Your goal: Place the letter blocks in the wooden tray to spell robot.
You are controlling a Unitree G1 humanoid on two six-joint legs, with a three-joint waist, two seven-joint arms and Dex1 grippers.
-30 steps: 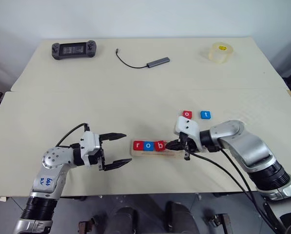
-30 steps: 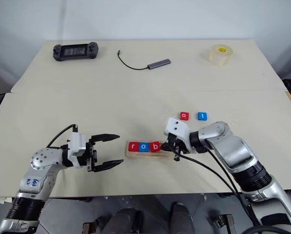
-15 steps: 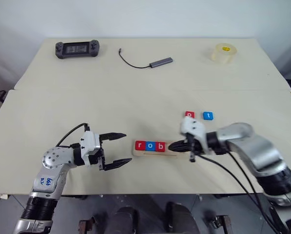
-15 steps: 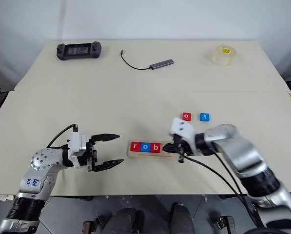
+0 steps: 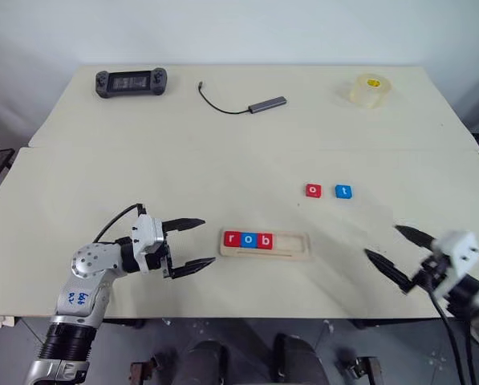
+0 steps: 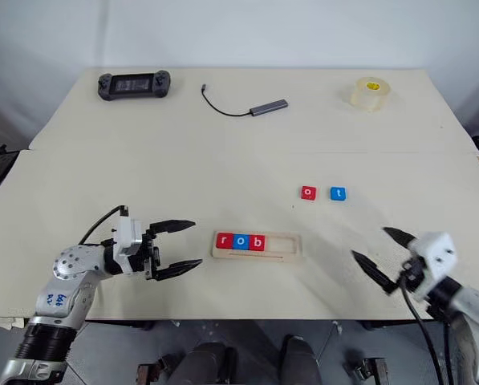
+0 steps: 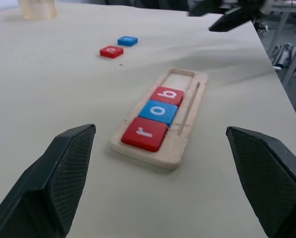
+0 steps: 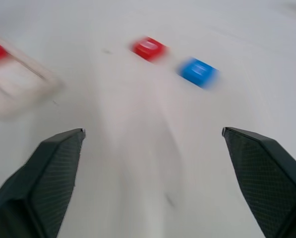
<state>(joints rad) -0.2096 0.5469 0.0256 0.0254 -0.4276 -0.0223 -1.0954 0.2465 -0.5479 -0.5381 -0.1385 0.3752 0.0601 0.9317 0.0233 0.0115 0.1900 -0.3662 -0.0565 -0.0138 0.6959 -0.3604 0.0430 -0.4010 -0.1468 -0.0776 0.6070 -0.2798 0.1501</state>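
Starting at the table's [image 5: 223, 152] left side, the left gripper [image 5: 192, 245] hangs low near the front edge with its jaws spread wide and empty, pointing toward the wooden tray [image 5: 265, 242].

The tray lies just to that gripper's right, near the front edge and about midway along it. Its long axis runs parallel to the front edge, one short end toward each gripper. Three letter blocks fill its left part: a red r [image 5: 231, 238], a blue o [image 5: 248, 239] and a red b [image 5: 264, 240], touching one another and reading upright from the robot's side. The two slots at the right end are bare wood.

Further right and further from the front edge, the two loose blocks lie flat, just beside each other but apart: a red o [image 5: 314, 190] and a blue t [image 5: 343, 192], letters upright like those in the tray.

Near the front right corner, the right gripper [image 5: 393, 253] hovers with its jaws wide and empty, aimed back toward the table's middle.

As I judge it, three of five letters are set, and the fourth is still loose on the table. The next move calls for the right gripper to reach the red o, close on it, and lay it in the slot touching the b, letter kept upright.

Along the far edge lie a black game controller [image 5: 131, 81], a cable with an adapter [image 5: 247, 102] and a roll of tape [image 5: 368, 89].
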